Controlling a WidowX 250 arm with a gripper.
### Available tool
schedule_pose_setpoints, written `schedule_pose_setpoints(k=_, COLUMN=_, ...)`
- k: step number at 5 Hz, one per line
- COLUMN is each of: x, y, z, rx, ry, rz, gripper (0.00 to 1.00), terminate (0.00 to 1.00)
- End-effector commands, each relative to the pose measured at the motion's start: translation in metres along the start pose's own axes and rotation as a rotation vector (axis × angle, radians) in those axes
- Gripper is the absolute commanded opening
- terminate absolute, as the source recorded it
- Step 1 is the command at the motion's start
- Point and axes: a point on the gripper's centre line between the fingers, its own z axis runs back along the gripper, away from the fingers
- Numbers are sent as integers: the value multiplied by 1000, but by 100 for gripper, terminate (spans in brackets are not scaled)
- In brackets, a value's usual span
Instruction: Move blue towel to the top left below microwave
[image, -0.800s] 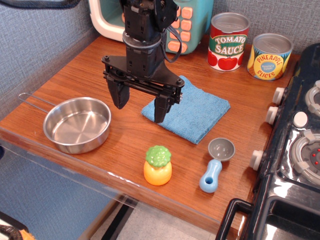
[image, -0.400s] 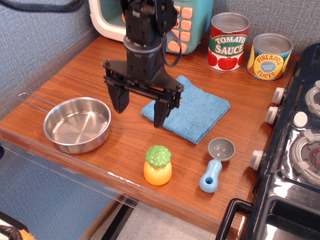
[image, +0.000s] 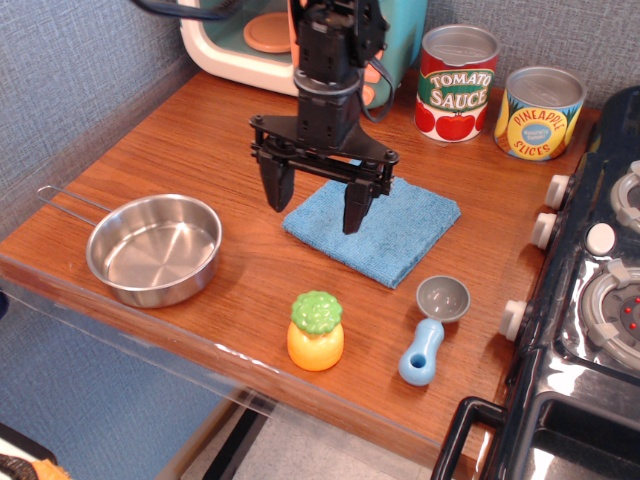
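A: Near edge first. Orange toy fruit with green leafy top (image: 316, 332) at 6 o'clock, blue-handled grey scoop (image: 432, 329) at 5, round steel pan with wire handle (image: 154, 248) at 8, all on the wooden table (image: 170, 150).

B: Towel?

A: Flat folded light-blue terry towel (image: 385, 226) mid-table, around 3 o'clock of the pan, not yet moved. Teal toy microwave with cream frame and orange-pink buttons (image: 240, 40) sits at 12 o'clock, far left; bare wood in front of it is the goal.

B: Claw?

A: Black claw (image: 315, 207) released, jaws spread wide, empty. Changed: a moment ago it hung nearer the pan, off the towel's 9 o'clock edge; now it has shifted toward 2 o'clock, one finger over the towel, the other off its left corner.

B: Meaning?

A: Looks like lining up for a pinch on the towel's left end. Grasp not started.

B: Writing?

A: Red can (image: 456, 83) reads "TOMATO SAUCE", yellow can (image: 539, 113) "PINEAPPLE SLICES", both at 1 o'clock, far back.
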Motion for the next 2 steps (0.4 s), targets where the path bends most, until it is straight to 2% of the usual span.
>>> schedule_pose_setpoints(k=1, x=40, y=-22, z=-3, rx=-46, ry=-42, rz=-31, gripper=100, terminate=0)
schedule_pose_setpoints(k=2, x=47, y=-32, z=-10, rx=-78, ry=-49, rz=-76, gripper=100, terminate=0)
